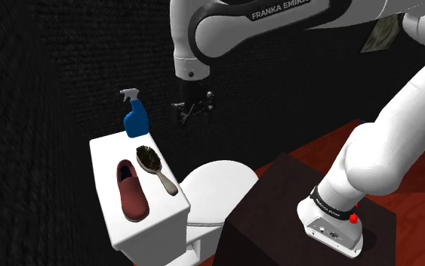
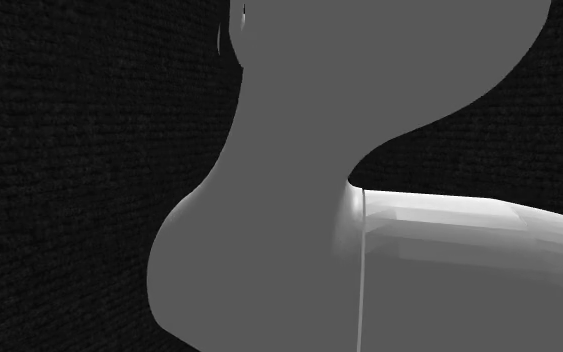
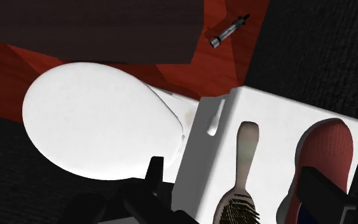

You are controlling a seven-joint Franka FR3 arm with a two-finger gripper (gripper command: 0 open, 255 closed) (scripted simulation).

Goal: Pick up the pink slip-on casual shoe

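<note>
The fingers (image 3: pixel 154 181) stand spread apart with nothing between them, hanging well above the toilet and touching nothing. Directly below the gap lies a hairbrush (image 3: pixel 240 191), and under the other finger, partly covered by it, is the shoe (image 3: pixel 327 147), so the hand is not yet centred over its target.

The shoe reads as dull red rather than pink. It rests sole down on the white tank lid (image 1: pixel 103 160), opening upward, its heel end toward a blue spray bottle (image 1: pixel 134 115) and its toe toward the lid's near edge in the shoulder view. The hairbrush lies just beside it, on that view's right, roughly parallel. Further out are the rounded seat lid (image 3: pixel 95 127), the dark stand (image 1: pixel 278 208) and the red floor (image 1: pixel 331 143).

The shoe is probably light, with a soft upper that gives under pressure and a stiffer sole. The firmest hold is likely across its width at mid-length, fingers low on the side walls. The finger on the brush side has little room to come down, and a nudge could slide the shoe on the smooth lid.
</note>
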